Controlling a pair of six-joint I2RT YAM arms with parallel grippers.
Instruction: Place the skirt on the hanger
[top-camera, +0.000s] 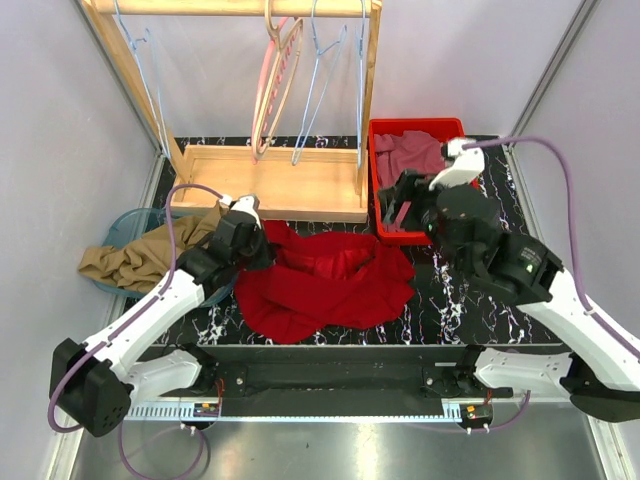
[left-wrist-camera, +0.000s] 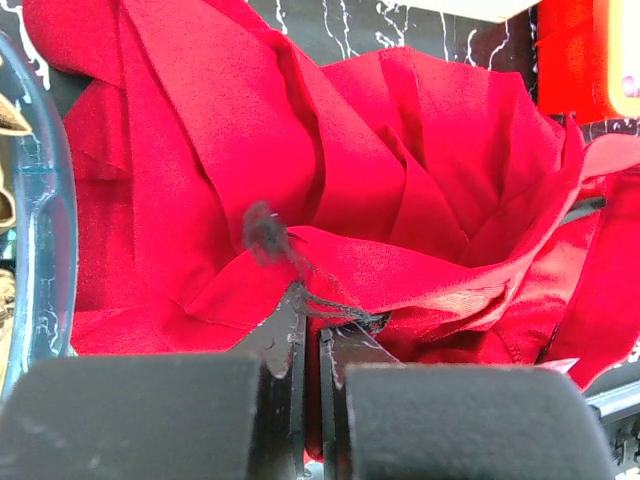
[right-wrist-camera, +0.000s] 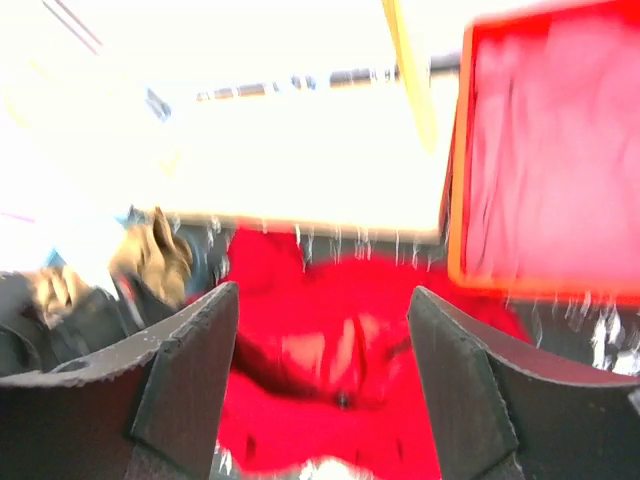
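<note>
Red skirt (top-camera: 330, 285): crumpled in a wide heap on the table (top-camera: 445, 310), between the two arms and in front of the wooden rack (top-camera: 270, 185). Longest spread left to right across the overhead view.

Left gripper (left-wrist-camera: 310, 335): pressed together on a fold at the skirt's left edge, with a dark thread tuft (left-wrist-camera: 263, 232) just above the pinch. Sits right in the cloth, so by far the nearer of the two.

Right gripper (right-wrist-camera: 325, 330): spread wide, holding nothing, hovering over the near-left part of the red bin (top-camera: 415, 123). Looks down and leftward onto the skirt's right half. Wrist view blurred, so nothing finer to tell.

Hangers (top-camera: 275, 85): up on the rack's rail, behind the skirt and well apart from it, above table level.

Judged next: raise the right gripper to the rack's rail to take a hanger, while the left keeps hold of the skirt. Waistband not distinguishable in the heap.
</note>
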